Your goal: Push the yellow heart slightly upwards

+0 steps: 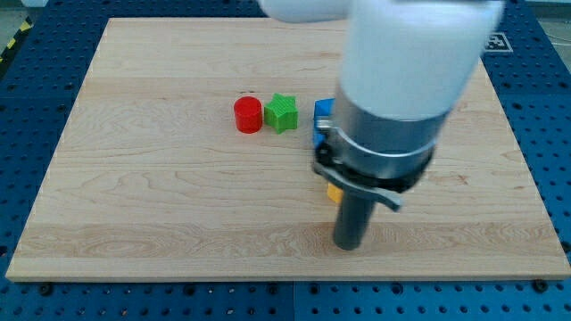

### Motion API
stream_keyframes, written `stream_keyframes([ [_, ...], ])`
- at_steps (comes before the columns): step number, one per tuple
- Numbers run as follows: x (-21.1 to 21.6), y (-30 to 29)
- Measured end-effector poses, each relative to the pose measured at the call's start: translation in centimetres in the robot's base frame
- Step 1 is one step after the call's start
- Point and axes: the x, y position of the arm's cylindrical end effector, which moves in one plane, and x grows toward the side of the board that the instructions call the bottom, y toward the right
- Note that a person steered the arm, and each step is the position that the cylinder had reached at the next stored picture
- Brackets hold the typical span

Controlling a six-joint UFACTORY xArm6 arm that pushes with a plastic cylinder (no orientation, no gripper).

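Nearest the viewer, the straight dark rod descends from the bulky white-and-grey arm body, and the arm's tip rests on the pale wooden board towards the view's bottom, right of centre. The arm carries no gripper, so there are no jaws to be apart or together; the rod simply stands upright on the board. Just above the tip, at the rod's left edge, a small yellow-orange sliver shows; this is probably the yellow heart, though its shape cannot be made out because the arm hides nearly all of it. The tip thus lies just below it. Judged as a small rigid plastic piece, it should be light and hard and slide readily on smooth wood; it could also turn if struck off-centre, so contact is best made at the middle of its lower edge. Farther back, a blue block is half hidden by the arm, with a green star-like block and a red cylinder touching each other to its left. A black-and-white marker sits at the far right corner; no writing is legible
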Motion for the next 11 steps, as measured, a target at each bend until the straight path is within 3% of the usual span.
stream_keyframes([
  [3,-2.7,0.2],
  [6,-2.6,2.3],
  [9,-3.4,0.3],
  [11,-3.3,3.7],
])
